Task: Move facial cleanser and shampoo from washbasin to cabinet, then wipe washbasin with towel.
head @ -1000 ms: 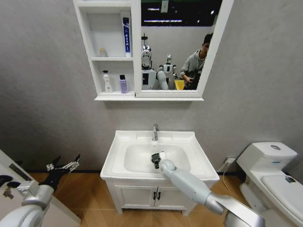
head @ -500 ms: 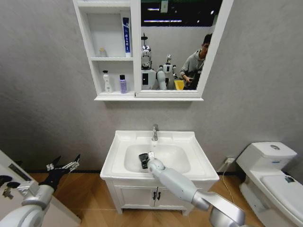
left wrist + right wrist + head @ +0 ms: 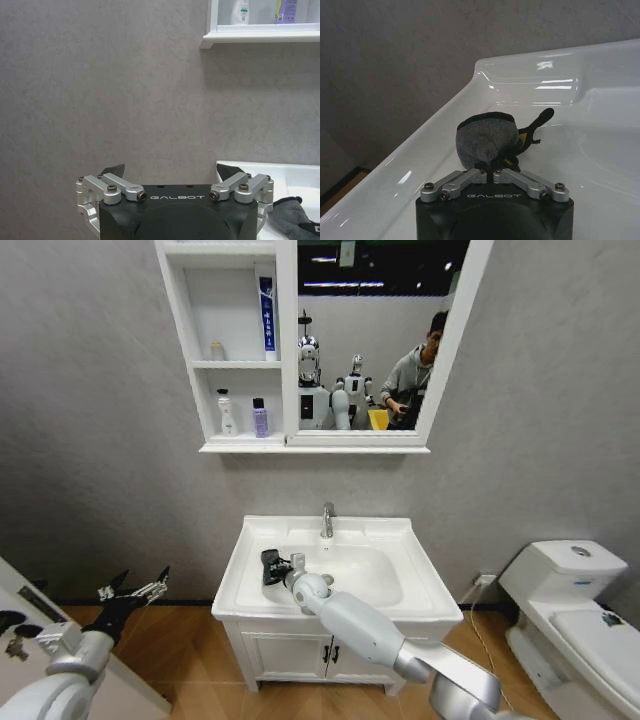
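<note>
Head view: your right tool (image 3: 272,567) reached across the washbasin (image 3: 337,572) to the left inner side of its bowl, with the dark grey towel (image 3: 270,565) bunched at its tip and pressed against the white ceramic. The chrome tap (image 3: 327,521) stood behind the bowl, apart from the arm. On the wall above, the cabinet (image 3: 228,345) held a white bottle (image 3: 227,413) and a purple bottle (image 3: 260,418) on its lowest shelf, a small jar (image 3: 217,351) and a tall blue-and-white tube (image 3: 267,318) on the middle shelf. Your left tool (image 3: 135,594) hung low at your left, well away from the washbasin, fingers spread and empty.

Left wrist view: your left tool (image 3: 176,176) faced the grey wall, its fingers wide apart with nothing between them. A corner of the washbasin (image 3: 295,172) and a fold of the towel (image 3: 290,214) showed to one side, the cabinet's lowest shelf (image 3: 260,37) above.

Right wrist view: your right tool (image 3: 494,170) was clamped on the towel (image 3: 486,141), fingertips nearly touching around a pinch of cloth. The bundle rested on the washbasin (image 3: 530,75) near the raised corner of its rim.
</note>
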